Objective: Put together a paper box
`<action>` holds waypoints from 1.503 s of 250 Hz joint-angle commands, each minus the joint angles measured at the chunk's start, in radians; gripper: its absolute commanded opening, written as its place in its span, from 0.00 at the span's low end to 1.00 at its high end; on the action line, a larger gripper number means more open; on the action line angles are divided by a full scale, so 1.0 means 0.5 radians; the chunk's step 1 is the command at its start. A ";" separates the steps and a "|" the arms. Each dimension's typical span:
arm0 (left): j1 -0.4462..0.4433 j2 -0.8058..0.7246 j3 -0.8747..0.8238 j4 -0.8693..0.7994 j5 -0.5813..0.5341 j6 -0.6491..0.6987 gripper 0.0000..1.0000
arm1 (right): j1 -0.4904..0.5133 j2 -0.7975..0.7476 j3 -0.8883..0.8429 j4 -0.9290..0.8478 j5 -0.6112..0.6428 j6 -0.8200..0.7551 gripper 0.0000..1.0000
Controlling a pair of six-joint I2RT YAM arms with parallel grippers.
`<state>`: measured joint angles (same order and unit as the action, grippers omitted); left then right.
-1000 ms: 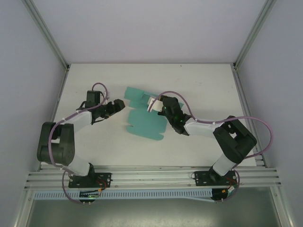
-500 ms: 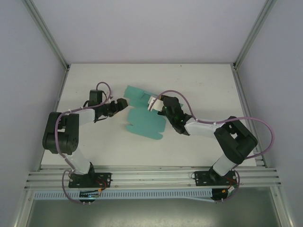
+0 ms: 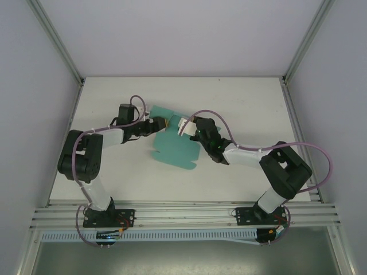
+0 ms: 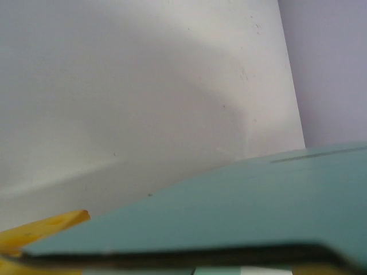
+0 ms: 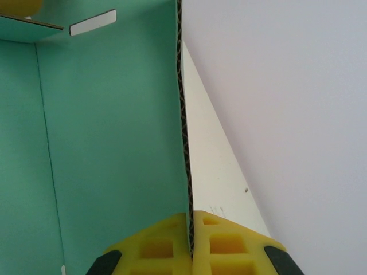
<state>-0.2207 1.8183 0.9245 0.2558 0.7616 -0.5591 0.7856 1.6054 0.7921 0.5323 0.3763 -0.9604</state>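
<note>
Teal-green die-cut paper box [image 3: 175,149] is being pinched edge-on by the right gripper [image 5: 191,243]; the wide-open left gripper [image 3: 158,124] is hovering at its flap [image 3: 162,111], needing a square bite.

Left wrist view: the paper box [image 4: 241,206] is blurred and cut off at the right and lower edges; right wrist view: the right gripper [image 5: 191,249] is cut off at the bottom edge.

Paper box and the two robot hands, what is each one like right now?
paper box: partly folded, panels raised off the table, not yet a box, one edge pinched.
left hand: open, at the paper box's far left flap.
right hand: shut on the paper box's edge.
</note>
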 commanded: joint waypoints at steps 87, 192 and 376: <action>-0.241 0.106 0.080 -0.231 -0.529 0.201 0.74 | 0.054 -0.027 0.064 0.095 -0.151 0.159 0.00; -0.541 0.146 0.243 -0.574 -1.219 0.304 0.98 | 0.054 0.038 0.087 0.089 -0.086 0.212 0.00; -0.116 -0.692 0.253 -1.131 -1.141 0.939 0.98 | -0.102 0.129 0.170 -0.118 -0.200 -0.253 0.00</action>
<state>-0.3168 1.4834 1.0210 -0.2630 0.0570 -0.2790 0.7540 1.6634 0.8207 0.4854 0.3672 -1.0397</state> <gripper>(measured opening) 0.984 0.049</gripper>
